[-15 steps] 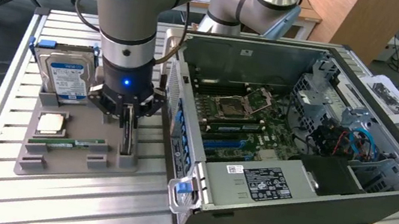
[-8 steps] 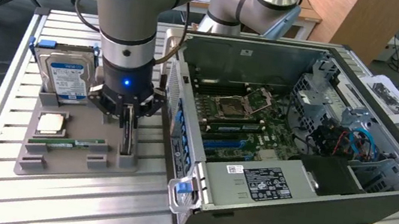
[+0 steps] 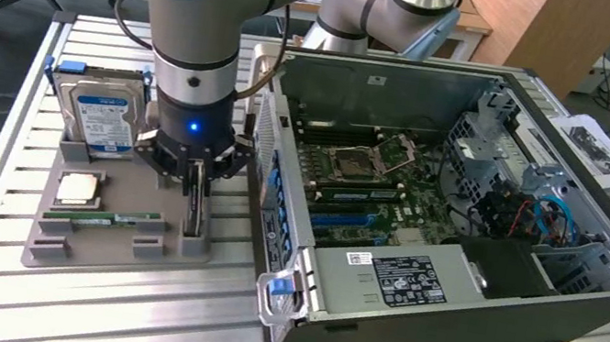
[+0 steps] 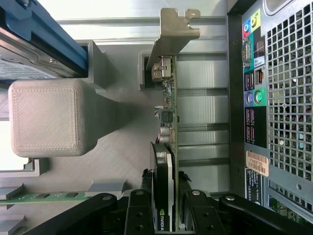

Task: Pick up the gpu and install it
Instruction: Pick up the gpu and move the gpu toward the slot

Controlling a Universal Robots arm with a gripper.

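Tool (image 3: 197, 173): closed on the gpu (image 4: 168, 122), one finger against each face.
Gpu: stood on edge directly beneath the tool, seated in the gray holder (image 3: 107, 240).
Risk: the card could be tilted or dropped if its bracket (image 4: 171, 36) is snagged in the holder's slot.

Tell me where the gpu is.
The gpu stands on edge in the grey tray, directly under the gripper, on the exterior view's left of the open computer case.

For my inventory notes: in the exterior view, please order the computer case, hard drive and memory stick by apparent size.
Computer case, clearly the largest.
Hard drive, standing upright, in the middle.
Memory stick, narrow, the smallest.
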